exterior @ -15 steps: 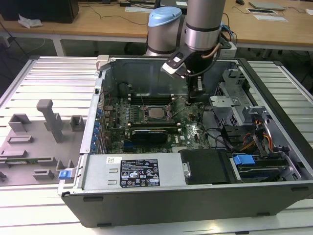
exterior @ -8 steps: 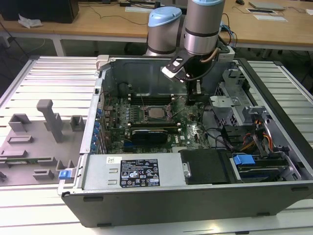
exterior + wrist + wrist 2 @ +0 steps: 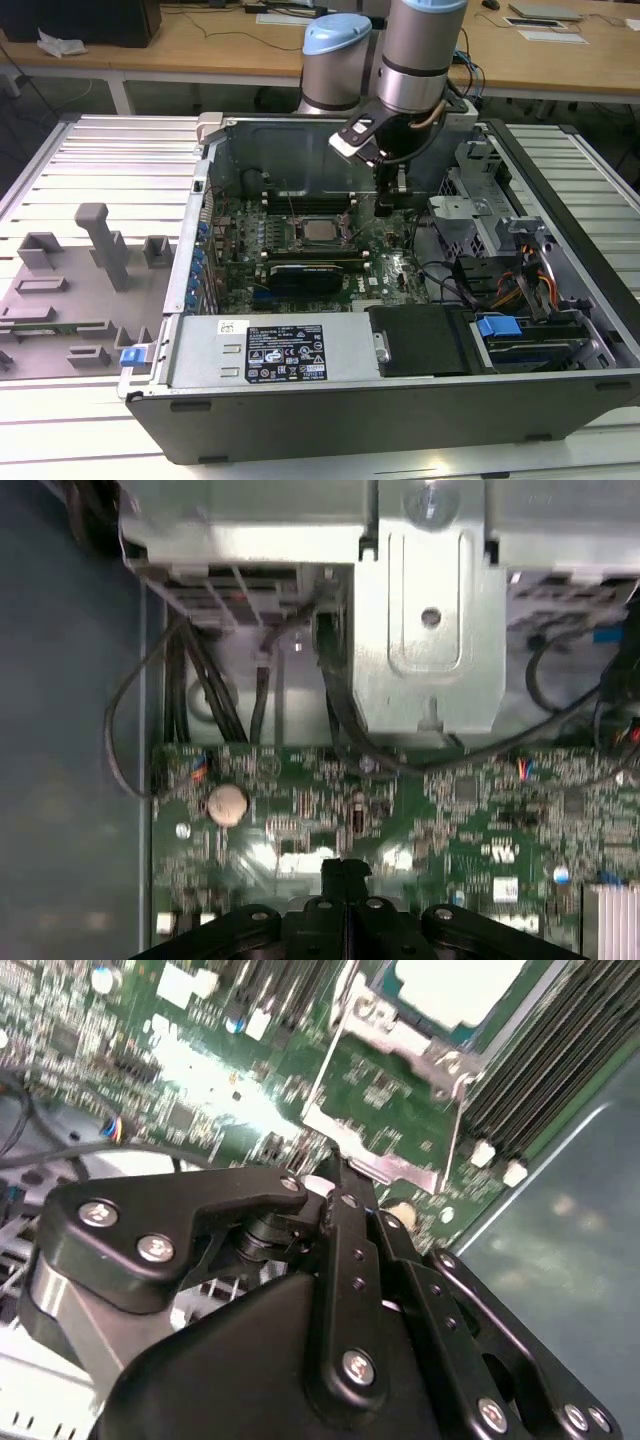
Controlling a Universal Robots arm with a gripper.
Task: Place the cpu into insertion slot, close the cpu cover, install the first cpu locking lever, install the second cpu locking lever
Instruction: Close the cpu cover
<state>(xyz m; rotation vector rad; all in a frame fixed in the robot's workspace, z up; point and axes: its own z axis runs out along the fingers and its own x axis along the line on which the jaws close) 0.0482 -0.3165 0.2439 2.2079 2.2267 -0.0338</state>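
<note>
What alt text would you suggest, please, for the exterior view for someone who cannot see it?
The gripper of a robot arm hangs low over the motherboard inside an open computer case, just to the exterior view's right of the cpu seated in its insertion slot.

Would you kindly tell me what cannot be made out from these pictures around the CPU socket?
locking levers: in the second wrist view, cut off by the picture's edge; latched or not is unclear.
cpu cover: in the exterior view, too small around the cpu to tell if closed.
tool: in the first wrist view, whether its tip touches the circuit board is unclear.
</note>
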